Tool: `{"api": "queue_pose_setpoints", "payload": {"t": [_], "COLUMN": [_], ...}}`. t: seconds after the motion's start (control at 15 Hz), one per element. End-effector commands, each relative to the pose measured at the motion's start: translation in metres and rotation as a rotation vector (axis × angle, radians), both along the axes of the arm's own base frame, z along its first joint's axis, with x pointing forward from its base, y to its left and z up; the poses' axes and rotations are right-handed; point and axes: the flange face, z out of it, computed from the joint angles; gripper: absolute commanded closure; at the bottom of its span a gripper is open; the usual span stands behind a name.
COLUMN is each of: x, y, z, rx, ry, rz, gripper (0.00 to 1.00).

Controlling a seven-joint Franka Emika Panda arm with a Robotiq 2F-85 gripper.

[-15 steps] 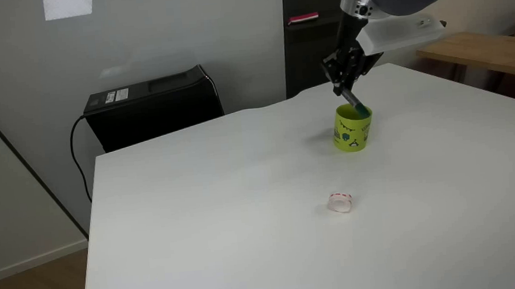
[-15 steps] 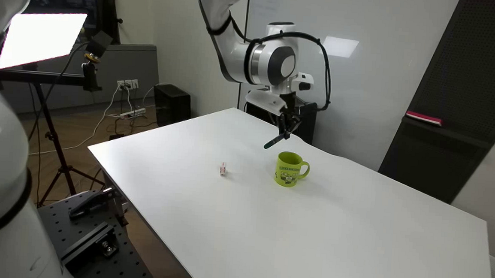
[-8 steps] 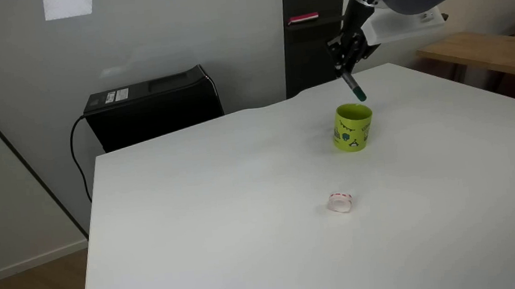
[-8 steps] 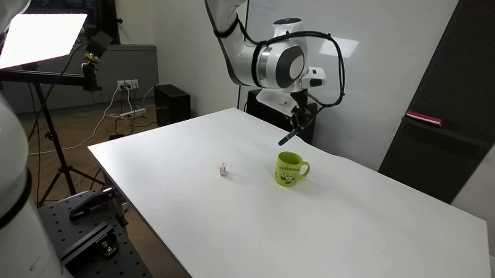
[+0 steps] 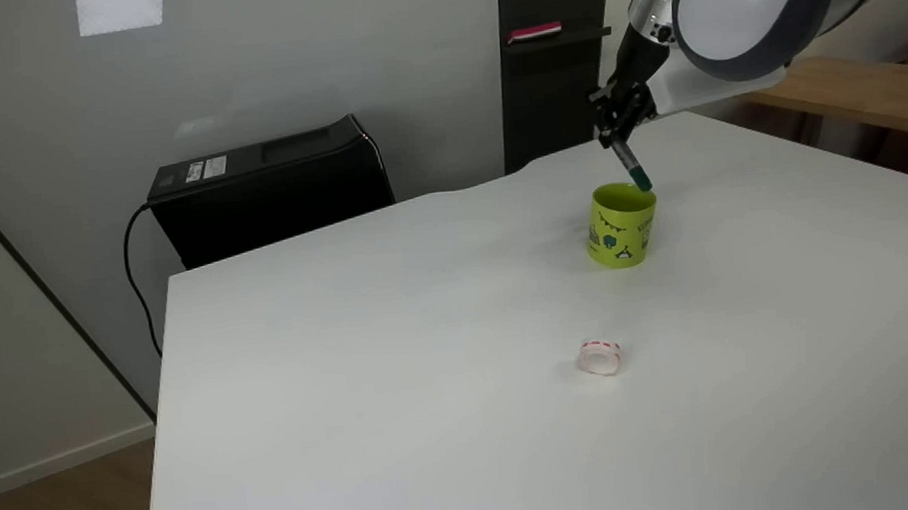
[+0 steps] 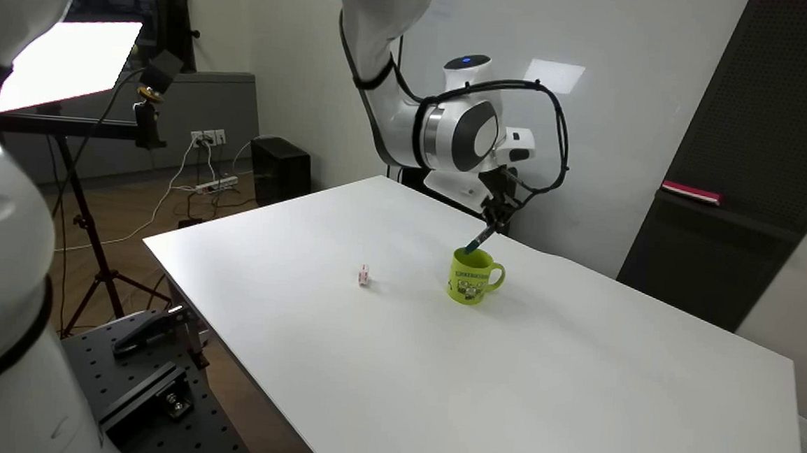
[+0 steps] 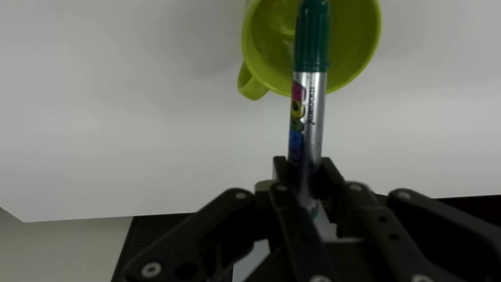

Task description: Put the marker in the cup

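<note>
- The end effector (image 7: 306, 172) is pinching the marker (image 7: 309, 113): its two fingers (image 7: 331, 172) are pressing in from either side of the silver barrel (image 7: 315, 129), toward the end opposite the green cap (image 7: 312, 37).
- The marker is slanting in the air above the bench (image 5: 392, 389), with its cap pointing down at the cup (image 5: 614, 234).
- In the wrist view, the cap is covering part of the cup's open mouth, and the barrel is passing across the rim, back toward the fingers.
- In both exterior views, the tip of the cap is overlapping the cup's rim; whether it is dipping inside or touching the rim, I cannot tell.
- The lime-green cup is standing upright on the bench, dark pictures are decorating its side, and in an exterior view its handle (image 6: 501, 278) is sticking out.
- A small whitish ring (image 6: 363, 275) with red marks is resting on the bench, apart from the cup.
- The white arm (image 6: 409, 129) is reaching in over the bench, and a black cable (image 6: 503, 85) is looping beside it.
- A black box-shaped device (image 5: 279, 196) is standing behind the bench, near the pale wall (image 5: 324, 46); a red-and-white item (image 5: 535, 32) is resting on a dark cabinet (image 5: 556, 105).
- A bright light panel (image 6: 77, 63) is glowing in an exterior view, with a black tripod (image 6: 91, 239) standing beneath it.
</note>
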Motion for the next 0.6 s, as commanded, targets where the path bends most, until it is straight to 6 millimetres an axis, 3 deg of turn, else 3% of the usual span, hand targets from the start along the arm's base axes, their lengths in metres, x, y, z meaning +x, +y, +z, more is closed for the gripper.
{"api": "queue_pose_setpoints", "payload": {"t": [0.0, 0.53], "x": [-0.006, -0.009], "y": [0.008, 0.031], "z": [-0.02, -0.025], "rx": [-0.004, -0.035], "ry": [-0.004, -0.037], "rz": [-0.023, -0.011], "gripper": [0.94, 0.94]}}
